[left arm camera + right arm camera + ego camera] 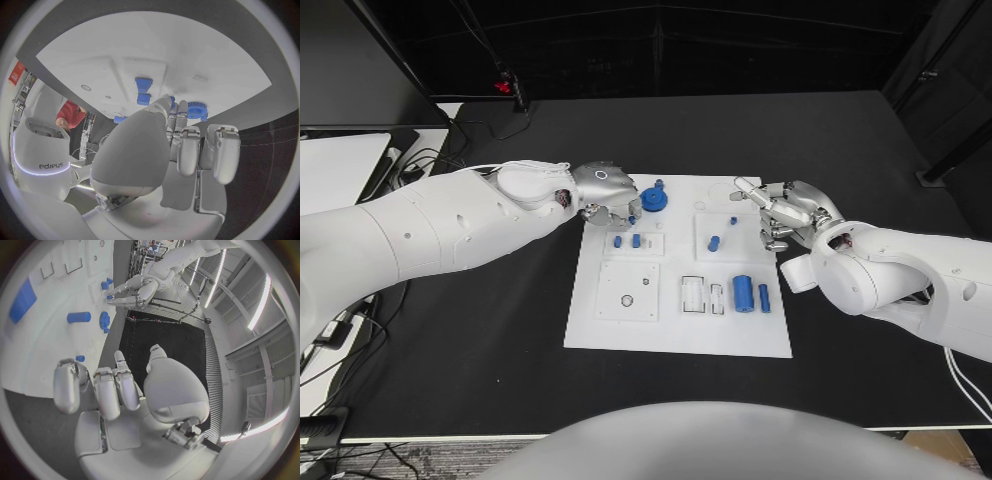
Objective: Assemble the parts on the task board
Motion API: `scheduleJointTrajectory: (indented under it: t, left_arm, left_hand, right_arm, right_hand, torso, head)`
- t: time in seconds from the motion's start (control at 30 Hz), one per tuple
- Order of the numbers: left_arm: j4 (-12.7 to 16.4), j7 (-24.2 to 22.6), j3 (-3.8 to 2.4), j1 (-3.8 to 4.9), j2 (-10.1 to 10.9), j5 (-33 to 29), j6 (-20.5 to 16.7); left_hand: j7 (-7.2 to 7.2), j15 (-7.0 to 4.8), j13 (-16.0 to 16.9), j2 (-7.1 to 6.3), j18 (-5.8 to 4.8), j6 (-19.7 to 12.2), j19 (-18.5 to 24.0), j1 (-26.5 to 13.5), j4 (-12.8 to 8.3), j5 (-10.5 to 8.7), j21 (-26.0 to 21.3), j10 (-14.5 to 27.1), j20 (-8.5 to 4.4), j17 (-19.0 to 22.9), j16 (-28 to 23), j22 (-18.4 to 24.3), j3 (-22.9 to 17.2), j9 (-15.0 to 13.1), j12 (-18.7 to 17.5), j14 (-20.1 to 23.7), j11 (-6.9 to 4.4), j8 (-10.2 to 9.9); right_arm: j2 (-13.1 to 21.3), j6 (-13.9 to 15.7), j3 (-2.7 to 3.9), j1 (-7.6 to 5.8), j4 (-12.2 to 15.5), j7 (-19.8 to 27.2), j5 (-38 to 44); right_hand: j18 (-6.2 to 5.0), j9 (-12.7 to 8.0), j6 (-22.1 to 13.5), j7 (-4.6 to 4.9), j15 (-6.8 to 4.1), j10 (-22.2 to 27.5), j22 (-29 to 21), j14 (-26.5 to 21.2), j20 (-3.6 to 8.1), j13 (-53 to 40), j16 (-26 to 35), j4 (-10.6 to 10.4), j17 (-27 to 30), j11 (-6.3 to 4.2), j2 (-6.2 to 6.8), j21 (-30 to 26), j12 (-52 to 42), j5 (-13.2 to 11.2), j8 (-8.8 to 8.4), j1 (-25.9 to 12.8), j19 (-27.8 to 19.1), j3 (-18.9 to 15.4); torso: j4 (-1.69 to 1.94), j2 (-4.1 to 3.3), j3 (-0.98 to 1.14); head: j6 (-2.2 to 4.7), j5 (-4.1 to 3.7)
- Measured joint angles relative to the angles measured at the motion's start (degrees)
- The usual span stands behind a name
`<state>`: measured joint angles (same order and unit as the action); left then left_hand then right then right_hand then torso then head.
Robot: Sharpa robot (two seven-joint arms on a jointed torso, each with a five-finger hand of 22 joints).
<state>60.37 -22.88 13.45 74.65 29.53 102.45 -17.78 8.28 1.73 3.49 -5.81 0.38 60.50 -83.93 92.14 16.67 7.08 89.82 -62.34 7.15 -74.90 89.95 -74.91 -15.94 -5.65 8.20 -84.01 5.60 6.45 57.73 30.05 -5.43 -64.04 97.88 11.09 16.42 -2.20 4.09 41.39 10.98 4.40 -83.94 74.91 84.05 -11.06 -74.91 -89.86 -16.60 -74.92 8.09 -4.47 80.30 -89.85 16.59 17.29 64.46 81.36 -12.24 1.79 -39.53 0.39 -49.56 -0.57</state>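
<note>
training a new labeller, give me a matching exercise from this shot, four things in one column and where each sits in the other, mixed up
Things
1. round blue toothed gear
2. large blue cylinder
3. left silver hand
4. right silver hand

Places, as seen in the head view
A. lying near the white task board's front right part, beside a slimmer blue cylinder
B. over the board's far left corner
C. at the board's far right edge
D. on the board's far part, just beside the left hand's fingers

Pairs: 1-D, 2-A, 3-B, 4-C
</note>
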Motion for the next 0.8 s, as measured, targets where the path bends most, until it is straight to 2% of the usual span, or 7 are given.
scheduleJointTrajectory:
  t: [0.13, 0.27, 0.47, 0.67, 0.8]
  left_arm:
    - [-0.1, 0.2, 0.14, -0.23, 0.0, 0.1, 0.4]
    - [-0.1, 0.3, 0.14, -0.24, 0.1, 0.1, 0.5]
    - [-0.1, 0.7, 0.12, -0.21, 0.2, 0.1, -0.1]
    - [-0.2, 1.4, 0.12, -0.21, 0.5, 0.1, -1.3]
    - [-0.2, 2.0, 0.12, -0.21, 1.2, 0.1, -2.3]
  left_hand:
    - [0.70, 0.51, 0.0, -1.61, 0.00, -3.3, 0.0, -1.0, 0.0, 0.00, 0.0, 0.6, 0.44, 0.0, 0.0, 0.0, 0.0, 1.0, -0.5, -0.1, 0.57, -1.7]
    - [1.08, 0.71, 0.0, -2.94, 0.00, -5.9, -0.2, -1.0, -0.1, 0.00, 0.0, 0.7, 0.64, 0.0, 0.0, 0.0, 0.4, 1.6, -0.6, 0.1, 0.73, -2.1]
    - [1.70, 0.71, 0.1, -3.29, 0.00, -8.5, 0.0, -1.3, -0.1, 0.00, 0.0, 0.7, 0.84, 0.0, 0.0, 0.0, 0.4, 1.8, -0.6, 0.1, 0.73, -2.1]
    - [2.11, 1.10, 0.1, -3.29, 0.01, -10.2, -0.2, -1.3, -0.1, 0.00, 0.0, 1.7, 1.05, 0.0, 0.0, 0.0, 0.7, 1.8, -1.2, 0.1, 1.61, -2.1]
    - [2.30, 1.31, 0.1, -3.55, 0.01, -11.2, 0.0, -1.6, -0.1, 0.00, 0.0, 2.4, 1.25, 0.0, 0.0, 0.0, 1.2, 1.8, -1.3, -0.1, 1.74, -2.1]
  right_arm:
    - [0.0, 0.0, 0.00, 0.00, 0.0, 0.0, 0.0]
    - [0.0, 0.0, 0.00, 0.00, 0.0, 0.0, 0.0]
    - [0.0, 0.0, 0.00, 0.00, 0.0, 0.0, 0.0]
    - [0.0, 0.0, 0.00, 0.01, 0.0, 0.0, 0.0]
    - [0.0, 0.0, 0.00, 0.02, -0.1, 0.0, 0.0]
  right_hand:
    - [0.00, 0.0, 0.0, 0.00, 0.00, 0.0, 0.0, 0.0, 0.00, 0.0, 0.0, 0.0, 0.0, 0.00, 0.00, 0.0, 0.0, 0.2, 0.00, 0.0, 0.0, 0.0]
    - [0.00, 0.0, 0.0, 0.00, 0.00, 0.0, 0.0, 0.0, 0.00, 0.0, 0.0, 0.0, 0.0, 0.00, 0.00, 0.0, 0.0, 0.2, 0.00, 0.0, 0.0, 0.0]
    - [0.00, 0.0, 0.0, 0.00, 0.00, 0.0, 0.0, 0.0, 0.00, 0.0, 0.0, 0.0, 0.0, 0.00, 0.00, 0.0, 0.0, 0.2, 0.00, 0.0, 0.0, 0.0]
    - [0.00, 0.0, 0.0, 0.00, 0.00, 0.0, 0.0, 0.0, 0.00, 0.0, 0.0, 0.0, 0.0, 0.00, 0.00, 0.0, 0.0, 0.2, 0.00, 0.0, 0.0, 0.0]
    - [0.00, 0.0, 0.0, 0.00, 0.00, 0.0, 0.0, 0.0, 0.00, 0.0, 0.0, 0.0, 0.0, 0.00, 0.00, 0.0, 0.0, 0.2, 0.00, 0.0, 0.0, 0.0]
  torso:
    - [0.00, 0.01, -0.01]
    - [0.00, 0.01, -0.01]
    - [0.00, 0.02, -0.01]
    - [0.01, 0.03, -0.01]
    - [0.01, 0.03, -0.03]
  head:
    - [0.09, -0.01]
    - [0.16, -0.01]
    - [0.27, 0.01]
    - [0.38, 0.02]
    - [0.43, -0.12]
